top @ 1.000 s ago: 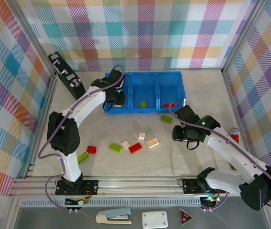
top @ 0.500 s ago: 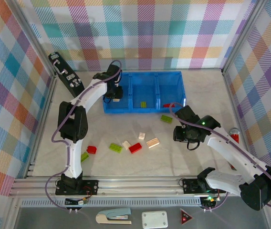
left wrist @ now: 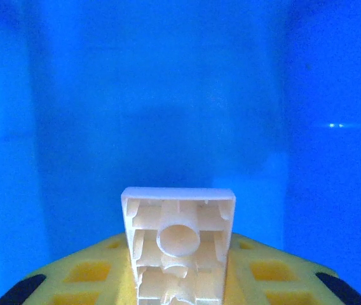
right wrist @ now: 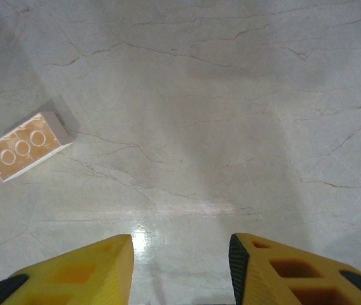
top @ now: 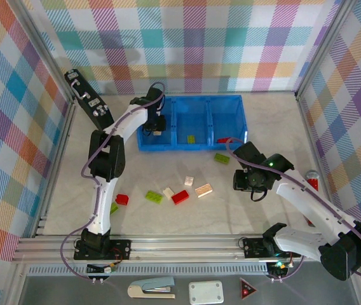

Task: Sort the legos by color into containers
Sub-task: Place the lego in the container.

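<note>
The left end effector (top: 157,128) hangs over the left compartment (left wrist: 168,95) of the blue tray (top: 231,97). Its yellow fingers (left wrist: 85,274) are clamped on a cream brick (left wrist: 178,238). The brick is pinched by its long sides with the hollow underside toward the wrist camera, so it points straight down at the blue floor. That pose suits a plain release: once the fingers part, the brick should fall inside the walls. I judge this bin to be the one meant for cream pieces. The patch of floor below the brick looks bare.

The middle compartment (top: 192,117) holds one lime green brick (top: 192,139) near its near wall. The right compartment (top: 228,121) holds one red brick (top: 222,140), also by the near wall. So each bin seems to be claimed by one colour.

The right end effector (right wrist: 180,246) hovers low over the tabletop (right wrist: 231,95), its fingers apart with nothing between them. A tan brick (right wrist: 21,147) lies hollow underside up to its left, a likely next pick.

Most of the work remains. A green brick (top: 221,157) lies just near of the tray. More red, green and cream pieces are scattered left of the right arm, among them a red block (top: 180,197).
</note>
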`<state>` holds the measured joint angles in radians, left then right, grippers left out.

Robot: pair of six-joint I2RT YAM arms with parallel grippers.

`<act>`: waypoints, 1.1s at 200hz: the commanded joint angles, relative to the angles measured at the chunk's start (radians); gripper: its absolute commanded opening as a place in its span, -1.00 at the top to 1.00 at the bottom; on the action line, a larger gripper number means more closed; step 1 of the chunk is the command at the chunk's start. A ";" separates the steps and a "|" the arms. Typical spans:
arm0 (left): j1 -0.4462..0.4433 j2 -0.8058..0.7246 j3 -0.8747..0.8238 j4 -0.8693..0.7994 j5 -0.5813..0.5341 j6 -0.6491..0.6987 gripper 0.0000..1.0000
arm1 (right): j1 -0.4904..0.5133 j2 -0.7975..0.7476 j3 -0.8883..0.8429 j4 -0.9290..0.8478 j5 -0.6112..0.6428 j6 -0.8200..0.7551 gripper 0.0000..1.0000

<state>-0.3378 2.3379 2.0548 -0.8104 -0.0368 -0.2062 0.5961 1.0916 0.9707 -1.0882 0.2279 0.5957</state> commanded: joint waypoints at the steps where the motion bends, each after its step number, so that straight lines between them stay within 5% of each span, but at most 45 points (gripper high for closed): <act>1: 0.005 0.041 0.053 -0.026 -0.014 -0.017 0.35 | 0.004 -0.028 0.034 -0.050 0.008 0.029 0.10; 125: -0.004 0.069 0.057 -0.016 0.000 -0.033 0.14 | 0.004 -0.057 0.038 -0.087 0.013 0.056 0.08; 220: -0.009 -0.097 -0.007 -0.064 -0.009 -0.031 0.03 | 0.004 -0.018 0.043 0.012 0.036 0.018 -0.01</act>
<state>-0.3397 2.3756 2.0830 -0.8379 -0.0460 -0.2249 0.5961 1.0492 0.9894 -1.1275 0.2470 0.6353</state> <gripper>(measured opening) 0.485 0.498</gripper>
